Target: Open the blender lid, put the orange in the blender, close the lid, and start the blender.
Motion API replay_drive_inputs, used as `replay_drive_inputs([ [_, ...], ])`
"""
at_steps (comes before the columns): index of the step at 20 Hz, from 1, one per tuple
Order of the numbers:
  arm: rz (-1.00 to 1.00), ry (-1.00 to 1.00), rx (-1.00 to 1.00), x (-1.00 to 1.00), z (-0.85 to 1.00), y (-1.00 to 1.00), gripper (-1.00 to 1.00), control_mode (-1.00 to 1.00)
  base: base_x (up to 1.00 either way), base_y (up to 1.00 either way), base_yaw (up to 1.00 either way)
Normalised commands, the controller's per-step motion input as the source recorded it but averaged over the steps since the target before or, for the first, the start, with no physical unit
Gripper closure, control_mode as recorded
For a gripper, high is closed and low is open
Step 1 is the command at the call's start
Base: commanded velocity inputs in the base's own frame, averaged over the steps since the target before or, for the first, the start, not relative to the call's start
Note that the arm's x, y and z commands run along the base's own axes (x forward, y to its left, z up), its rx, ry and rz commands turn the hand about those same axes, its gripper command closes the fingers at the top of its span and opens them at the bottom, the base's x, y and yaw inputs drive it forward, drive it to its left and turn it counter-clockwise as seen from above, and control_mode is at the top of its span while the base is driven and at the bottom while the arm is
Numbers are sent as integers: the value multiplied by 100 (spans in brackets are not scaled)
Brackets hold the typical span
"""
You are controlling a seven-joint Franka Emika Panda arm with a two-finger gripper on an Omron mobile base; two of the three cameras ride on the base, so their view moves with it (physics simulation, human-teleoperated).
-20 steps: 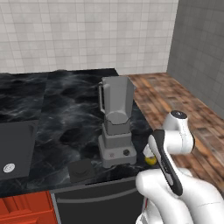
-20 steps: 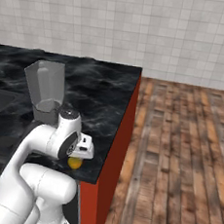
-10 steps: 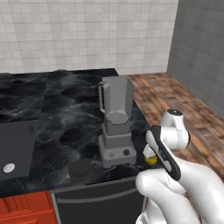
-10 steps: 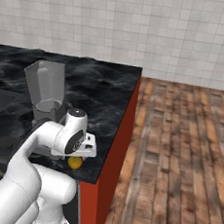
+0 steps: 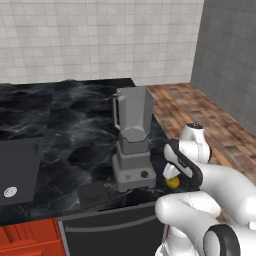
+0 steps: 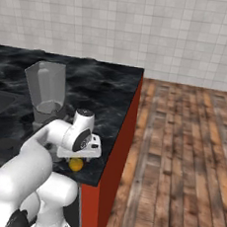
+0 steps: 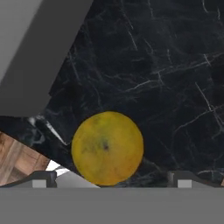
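Note:
The orange (image 7: 107,147) lies on the black marble counter close to its right edge, also seen in the left base view (image 5: 173,182) and the right base view (image 6: 75,164). My gripper (image 7: 111,179) hangs open just above it, its fingertips (image 7: 43,178) standing either side of the fruit without touching. The blender (image 5: 132,142) stands just left of the orange, its grey jar (image 6: 46,86) open at the top. The blender lid (image 5: 93,194), a small dark square, lies flat on the counter in front of the base and to its left.
The blender's stepped base (image 7: 30,57) rises close beside the orange. A dark sink (image 5: 15,170) sits at the counter's left. The counter's right edge (image 6: 120,141) drops over a red cabinet side to the wooden floor (image 6: 180,157).
The arm has swung a little and brought the hand closer over the orange. The jaws stay wide. Orange, blender and lid have not moved.

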Motion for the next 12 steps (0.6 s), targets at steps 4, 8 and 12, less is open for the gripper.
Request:
replay_drive_inputs([
  [4, 2, 0, 0, 6, -30, 0, -100, -100, 0, 0, 0],
  [8, 2, 3, 0, 0, -42, 5, -100, -100, 0, 0, 0],
  [12, 1, 1, -1, 0, -40, 22, -100, -100, 0, 0, 0],
])
